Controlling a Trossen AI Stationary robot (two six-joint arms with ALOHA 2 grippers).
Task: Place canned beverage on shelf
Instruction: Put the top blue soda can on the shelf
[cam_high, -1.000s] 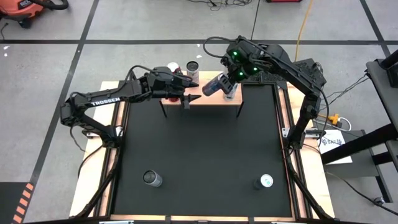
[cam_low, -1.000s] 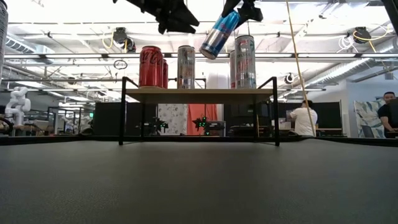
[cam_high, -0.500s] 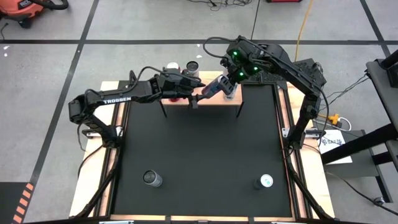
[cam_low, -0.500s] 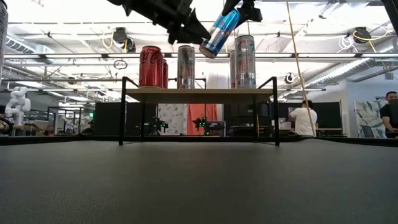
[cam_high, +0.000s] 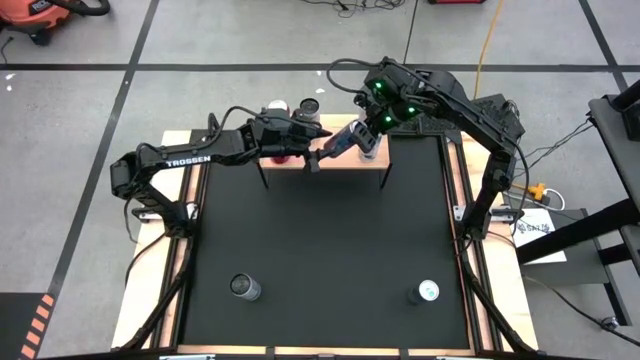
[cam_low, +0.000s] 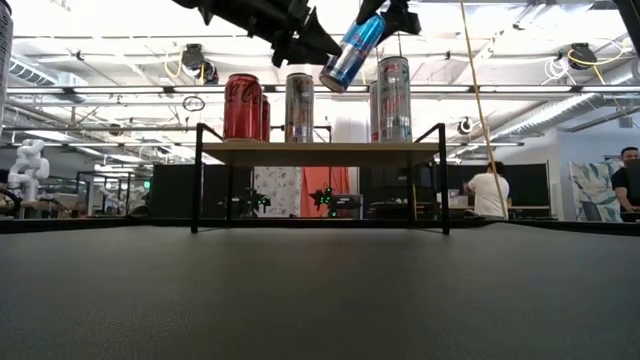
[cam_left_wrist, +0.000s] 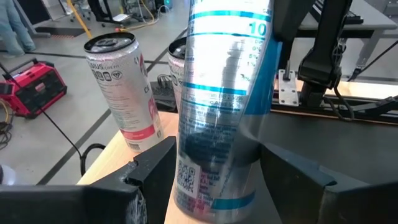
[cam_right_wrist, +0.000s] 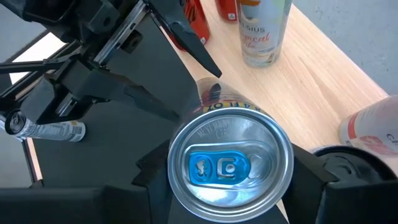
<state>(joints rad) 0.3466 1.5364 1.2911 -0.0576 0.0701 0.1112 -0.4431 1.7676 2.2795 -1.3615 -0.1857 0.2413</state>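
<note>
Since a second ago, the left gripper (cam_high: 318, 160) has reached the tilted blue can (cam_high: 343, 139) above the shelf (cam_high: 345, 163) at the table's far edge. From above, two cans stand near the mat's near corners. Level view: three tall metal cans stand on the wooden shelf. Wrist views: the left gripper's fingers straddle the can's base, contact unclear; the right gripper (cam_right_wrist: 224, 186) clamps its top.

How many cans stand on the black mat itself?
2: the left can on the left arm's side, the right can on the right arm's side, both far from the shelf.
</note>
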